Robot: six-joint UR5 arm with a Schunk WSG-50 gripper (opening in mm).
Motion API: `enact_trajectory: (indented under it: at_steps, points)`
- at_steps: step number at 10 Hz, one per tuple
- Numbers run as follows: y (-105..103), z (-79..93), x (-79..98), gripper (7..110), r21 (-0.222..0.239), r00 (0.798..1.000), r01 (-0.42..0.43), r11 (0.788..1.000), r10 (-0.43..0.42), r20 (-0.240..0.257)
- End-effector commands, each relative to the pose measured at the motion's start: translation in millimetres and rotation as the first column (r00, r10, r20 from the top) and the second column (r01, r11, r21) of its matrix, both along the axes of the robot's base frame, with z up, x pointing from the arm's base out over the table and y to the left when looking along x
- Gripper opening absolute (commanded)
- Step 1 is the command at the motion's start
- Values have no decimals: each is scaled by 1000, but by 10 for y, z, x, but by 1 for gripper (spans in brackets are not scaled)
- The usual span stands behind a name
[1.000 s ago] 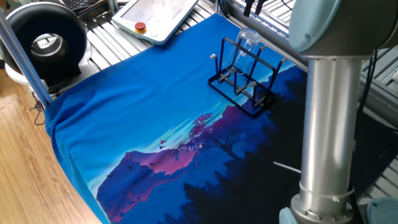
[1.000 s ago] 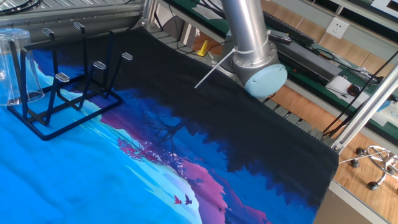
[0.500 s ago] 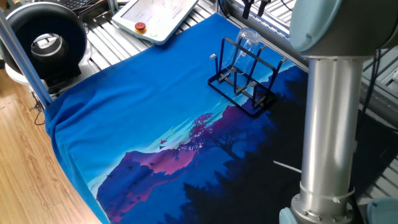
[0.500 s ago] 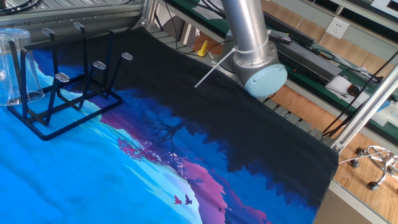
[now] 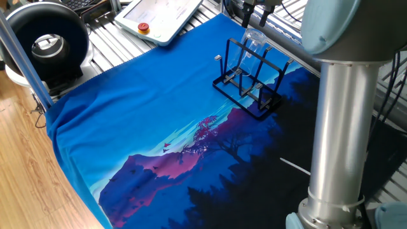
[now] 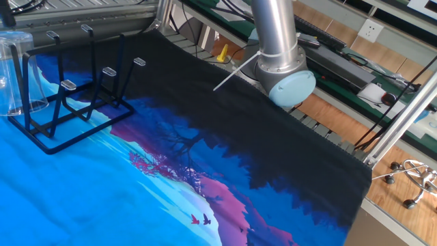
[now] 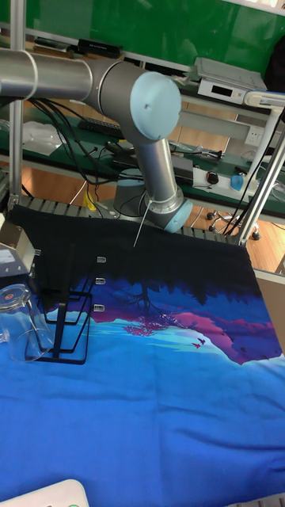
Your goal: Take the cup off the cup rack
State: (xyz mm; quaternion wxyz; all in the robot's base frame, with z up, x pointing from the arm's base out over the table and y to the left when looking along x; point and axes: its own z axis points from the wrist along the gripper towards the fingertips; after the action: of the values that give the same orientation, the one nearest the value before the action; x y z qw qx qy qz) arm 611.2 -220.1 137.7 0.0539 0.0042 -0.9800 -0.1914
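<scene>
Here there is one small clear tapered tumbler, the cup [image 7: 19, 321], and one black wire cup rack [image 5: 249, 76] with a rectangular base and thin upright pegs; five flat peg tips can be counted in the other fixed view. The cup hangs upside down over a peg at the end of the rack [image 6: 75, 89], its round base uppermost and its open mouth low, beside the rack's base frame. Nothing is visible inside the cup [image 6: 17, 72] apart from the peg it sits on, and the remaining pegs are bare. The rack [image 7: 59, 321] stands on a blue, purple and black printed cloth [image 5: 159, 121] that covers the table. One grey robot arm [image 7: 119, 87] crosses above the scene. Its two-finger gripper [image 5: 253, 7] shows in all three fixed views, partly cut off by the picture edge, directly above the cup [image 5: 252, 43] and apart from it; how wide the jaws stand cannot be told, and nothing is visibly held between them.
</scene>
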Motion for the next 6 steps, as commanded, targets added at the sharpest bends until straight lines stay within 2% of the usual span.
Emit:
enact_trajectory:
  at_steps: [1,4,6]
  points:
    - [-69,-78,44,88,-23,999,16,1000,-15,37]
    - [-20,-118,-2,88,-12,999,33,999,-33,35]
    - [41,-118,-83,88,-1,999,40,999,-40,7]
